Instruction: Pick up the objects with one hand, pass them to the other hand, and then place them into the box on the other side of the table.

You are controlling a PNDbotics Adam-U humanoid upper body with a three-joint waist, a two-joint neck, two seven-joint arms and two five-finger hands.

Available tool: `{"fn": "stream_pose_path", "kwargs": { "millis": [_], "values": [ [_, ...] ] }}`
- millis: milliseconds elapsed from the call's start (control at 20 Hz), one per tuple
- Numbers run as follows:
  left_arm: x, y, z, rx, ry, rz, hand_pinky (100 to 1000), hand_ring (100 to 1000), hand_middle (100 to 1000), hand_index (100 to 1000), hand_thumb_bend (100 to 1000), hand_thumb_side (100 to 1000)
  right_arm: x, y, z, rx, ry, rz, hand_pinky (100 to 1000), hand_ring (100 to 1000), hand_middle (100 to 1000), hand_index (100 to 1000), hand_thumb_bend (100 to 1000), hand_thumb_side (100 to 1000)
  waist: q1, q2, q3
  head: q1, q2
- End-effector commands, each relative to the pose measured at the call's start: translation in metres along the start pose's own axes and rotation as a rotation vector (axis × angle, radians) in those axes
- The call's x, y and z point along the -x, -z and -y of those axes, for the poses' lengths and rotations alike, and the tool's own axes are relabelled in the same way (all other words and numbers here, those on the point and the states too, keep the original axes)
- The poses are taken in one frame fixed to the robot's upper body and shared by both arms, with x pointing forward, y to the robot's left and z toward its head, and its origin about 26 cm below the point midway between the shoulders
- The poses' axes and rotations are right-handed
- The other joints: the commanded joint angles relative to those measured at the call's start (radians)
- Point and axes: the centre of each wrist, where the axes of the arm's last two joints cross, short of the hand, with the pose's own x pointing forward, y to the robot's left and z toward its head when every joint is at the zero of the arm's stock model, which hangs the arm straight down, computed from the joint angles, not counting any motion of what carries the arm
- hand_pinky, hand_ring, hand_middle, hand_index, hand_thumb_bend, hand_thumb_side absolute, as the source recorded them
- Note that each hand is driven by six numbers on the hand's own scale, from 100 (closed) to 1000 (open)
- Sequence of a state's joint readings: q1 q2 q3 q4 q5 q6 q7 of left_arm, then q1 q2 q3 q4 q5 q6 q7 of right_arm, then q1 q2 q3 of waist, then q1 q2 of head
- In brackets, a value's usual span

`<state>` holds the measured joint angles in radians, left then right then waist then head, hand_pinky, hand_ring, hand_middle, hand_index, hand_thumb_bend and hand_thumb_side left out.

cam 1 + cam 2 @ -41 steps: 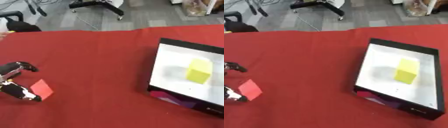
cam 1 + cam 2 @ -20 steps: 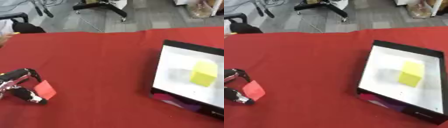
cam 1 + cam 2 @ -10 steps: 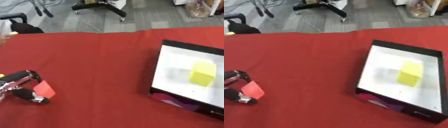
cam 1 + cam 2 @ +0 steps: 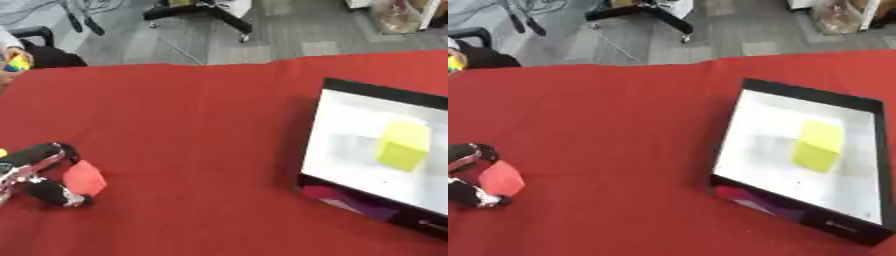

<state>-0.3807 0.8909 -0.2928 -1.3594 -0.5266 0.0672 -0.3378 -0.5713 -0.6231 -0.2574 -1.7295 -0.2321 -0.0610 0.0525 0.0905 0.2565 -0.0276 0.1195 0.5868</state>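
Left hand (image 4: 37,172): low at the left edge of the table, black with silver parts, reaching in from the left. Its fingers and thumb curl around a small red block, one digit above it and one below.

Red block (image 4: 85,178): caught between the hand's upper finger and the lower one, whose pale tip shows just under the block. It looks like a cube seen corner-on, though the blur makes the exact shape hard to call. I cannot tell whether it rests on the cloth or sits just off it.

Right hand: shows in neither view.

Table (image 4: 201,130): covered by a red cloth that fills most of both views, bare between the hand and the box.

Box (image 4: 730,134): a shallow tray with black walls and a white floor, on the right side of the table, well apart from the hand and the red block. Its near wall carries a purple and magenta print.

Yellow block (image 4: 817,145): inside the box, lying on the white floor toward the right half, apart from the walls. It is a boxy shape with a lighter top face.

Far edge: grey floor beyond the table, with the black base of an office chair (image 4: 199,9) at the top centre.
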Motion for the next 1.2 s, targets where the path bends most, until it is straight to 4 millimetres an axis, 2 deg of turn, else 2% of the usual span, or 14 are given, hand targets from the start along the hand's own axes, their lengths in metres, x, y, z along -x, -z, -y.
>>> {"fn": "stream_pose_path", "kwargs": {
  "millis": [50,350,600,850,1000,1200],
  "values": [
    [0.002,-0.005,-0.016,-0.033,0.009,-0.004,939,834,702,625,379,349,-0.012,0.005,0.007,0.006,-0.025,0.035,913,1000,1000,995,100,379,0.01,-0.002,0.003,-0.002,-0.004],
    [-0.007,-0.014,-0.027,-0.074,0.002,0.044,938,821,673,601,199,264,-0.011,0.004,0.007,0.008,-0.024,0.03,913,1000,1000,994,100,384,0.007,-0.009,0.009,-0.019,0.006],
    [-0.025,-0.029,-0.048,-0.166,-0.02,0.136,970,810,651,600,115,269,-0.011,0.004,0.006,0.006,-0.025,0.032,913,1000,1000,993,100,370,0.003,-0.014,0.014,-0.046,0.015],
    [-0.05,-0.044,-0.071,-0.248,-0.075,0.252,1000,803,628,601,100,282,-0.009,0.006,0.001,-0.018,-0.02,0.027,914,1000,1000,993,100,364,-0.001,-0.017,0.02,-0.073,0.019],
    [-0.067,-0.047,-0.077,-0.261,-0.11,0.324,1000,802,619,603,100,312,-0.009,0.011,-0.009,-0.081,-0.031,0.04,914,1000,1000,992,100,263,-0.005,-0.021,0.02,-0.084,0.02],
    [-0.088,-0.042,-0.077,-0.257,-0.166,0.409,1000,796,605,611,100,359,-0.007,0.024,-0.029,-0.183,-0.076,0.065,916,1000,1000,997,100,181,-0.01,-0.025,0.02,-0.108,0.02]
  ]
}}
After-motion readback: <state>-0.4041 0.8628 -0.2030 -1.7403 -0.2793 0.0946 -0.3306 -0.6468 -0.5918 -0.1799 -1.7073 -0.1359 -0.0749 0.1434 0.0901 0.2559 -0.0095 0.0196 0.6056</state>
